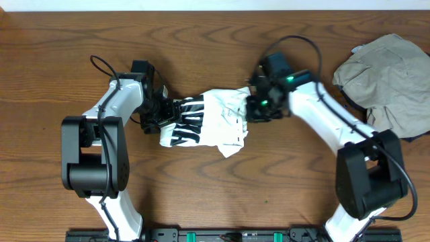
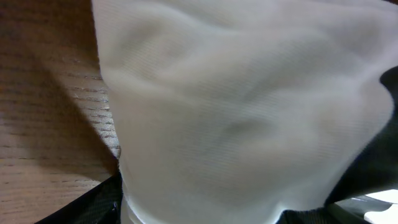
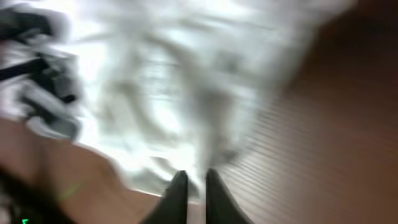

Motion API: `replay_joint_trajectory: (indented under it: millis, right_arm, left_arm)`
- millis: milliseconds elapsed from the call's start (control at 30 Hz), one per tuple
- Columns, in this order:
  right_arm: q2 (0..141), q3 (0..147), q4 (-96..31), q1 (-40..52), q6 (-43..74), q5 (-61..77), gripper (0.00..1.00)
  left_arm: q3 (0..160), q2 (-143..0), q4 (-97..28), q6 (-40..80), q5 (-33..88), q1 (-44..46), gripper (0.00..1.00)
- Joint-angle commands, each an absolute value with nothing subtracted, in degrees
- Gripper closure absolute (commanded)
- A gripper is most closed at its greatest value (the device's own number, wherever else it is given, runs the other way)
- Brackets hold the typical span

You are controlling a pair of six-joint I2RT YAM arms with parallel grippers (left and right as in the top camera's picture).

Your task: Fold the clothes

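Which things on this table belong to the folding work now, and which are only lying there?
In the work:
- white T-shirt with black letters, in the middle
- left gripper at one end of it
- right gripper at the other end

Lying there:
- grey-beige shirt, crumpled off to the side, untouched, though also clothing to fold

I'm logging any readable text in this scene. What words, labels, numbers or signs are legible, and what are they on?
On the white T-shirt: black block lettering, too crumpled and folded to read.
On the grey-beige shirt: no text visible.
Both wrist views: close and blurred, nothing readable.
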State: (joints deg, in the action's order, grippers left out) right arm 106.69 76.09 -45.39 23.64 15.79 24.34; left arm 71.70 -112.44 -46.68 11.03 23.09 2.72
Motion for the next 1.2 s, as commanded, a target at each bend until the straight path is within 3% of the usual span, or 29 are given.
replay_joint_trajectory:
  millis: [0, 100, 367, 600, 900, 1167]
  right_arm:
    - [105.8, 76.8, -43.1, 28.6, 13.6, 28.6, 0.59]
    - [106.1, 76.8, -40.7, 31.3, 16.2, 25.9, 0.44]
    - [107.3, 76.8, -38.3, 33.6, 22.8, 18.5, 0.48]
    - [110.7, 76.8, -36.1, 35.9, 24.9, 18.6, 0.58]
    - [111.7, 76.8, -35.0, 39.7, 27.4, 14.6, 0.61]
    - [111.7, 76.8, -36.2, 39.5, 28.7, 9.9, 0.83]
  left_arm:
    - [71.2, -114.0, -47.0, 10.1, 20.1, 2.3, 0.24]
    - [71.2, -114.0, -47.1, 10.1, 20.1, 2.3, 0.23]
    - [71.2, -114.0, -47.5, 10.1, 20.1, 2.3, 0.24]
    - [71.2, -114.0, -47.5, 10.1, 20.1, 2.3, 0.24]
    - [71.2, -114.0, -47.5, 10.1, 20.1, 2.3, 0.24]
    - [71.2, -114.0, -47.7, 10.1, 20.1, 2.3, 0.24]
